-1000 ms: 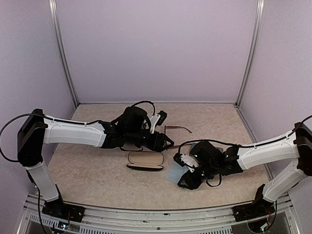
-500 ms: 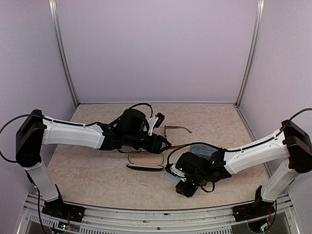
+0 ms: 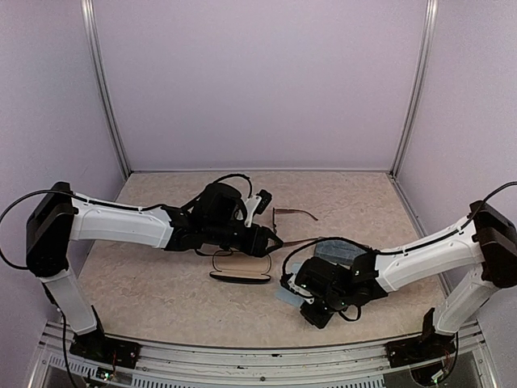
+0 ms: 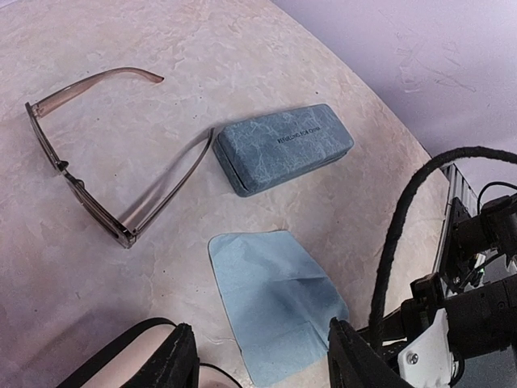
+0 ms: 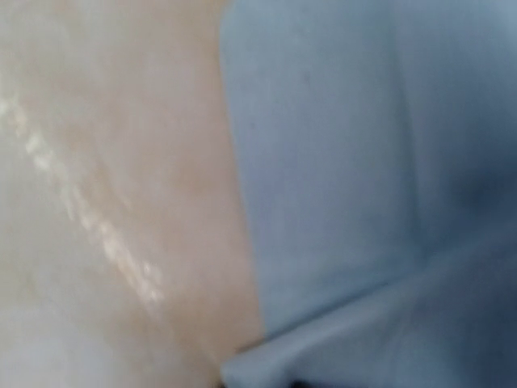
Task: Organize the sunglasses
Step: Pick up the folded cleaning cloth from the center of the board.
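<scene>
The reddish-brown sunglasses (image 4: pixel 81 186) lie unfolded on the table, also in the top view (image 3: pixel 295 215). My left gripper (image 4: pixel 262 364) is open and empty, hovering beside them over the near end of a light-blue cloth (image 4: pixel 275 299); in the top view it is at mid-table (image 3: pixel 273 240). A thin black outline (image 3: pixel 222 259), possibly the black-framed sunglasses, lies at the open black case (image 3: pixel 238 276). My right gripper (image 3: pixel 311 303) points down onto the cloth (image 3: pixel 287 295). Its wrist view shows only blurred cloth (image 5: pixel 363 162) and table, no fingers.
A closed grey-blue case (image 4: pixel 283 148) lies beyond the cloth, partly under the right arm in the top view (image 3: pixel 339 250). Pale lavender walls stand close on three sides. The table's near edge has a metal rail (image 3: pixel 242 356).
My right gripper has moved down onto the light-blue cloth, covering most of it. My left gripper has edged slightly toward the near side.
</scene>
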You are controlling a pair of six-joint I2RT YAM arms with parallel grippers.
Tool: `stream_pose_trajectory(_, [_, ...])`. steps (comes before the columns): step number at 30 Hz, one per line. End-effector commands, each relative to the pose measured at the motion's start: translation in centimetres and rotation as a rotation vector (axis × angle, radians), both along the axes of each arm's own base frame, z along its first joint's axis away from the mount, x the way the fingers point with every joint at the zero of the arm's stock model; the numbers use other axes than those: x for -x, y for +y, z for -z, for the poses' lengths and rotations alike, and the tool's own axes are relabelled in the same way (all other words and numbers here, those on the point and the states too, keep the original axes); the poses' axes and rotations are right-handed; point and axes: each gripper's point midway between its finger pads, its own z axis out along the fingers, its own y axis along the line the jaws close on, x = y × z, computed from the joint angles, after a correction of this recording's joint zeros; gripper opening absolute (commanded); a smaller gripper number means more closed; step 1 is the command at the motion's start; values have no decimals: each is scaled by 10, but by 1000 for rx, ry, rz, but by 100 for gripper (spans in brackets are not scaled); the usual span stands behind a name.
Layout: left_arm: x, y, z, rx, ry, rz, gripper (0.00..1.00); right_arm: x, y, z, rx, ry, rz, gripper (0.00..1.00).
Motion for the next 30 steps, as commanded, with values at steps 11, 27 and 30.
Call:
stream_pose_trajectory(11, [16, -5, 7, -22, -32, 43, 54, 0, -26, -1, -38, 77, 50, 27])
stream_pose_trajectory(27, [69, -19, 25, -96, -124, 203, 51, 3, -27, 1, -91, 110, 62, 9])
stream_pose_trajectory(30, [78, -19, 34, -109, -146, 236, 49, 3, -27, -1, -117, 119, 69, 6])
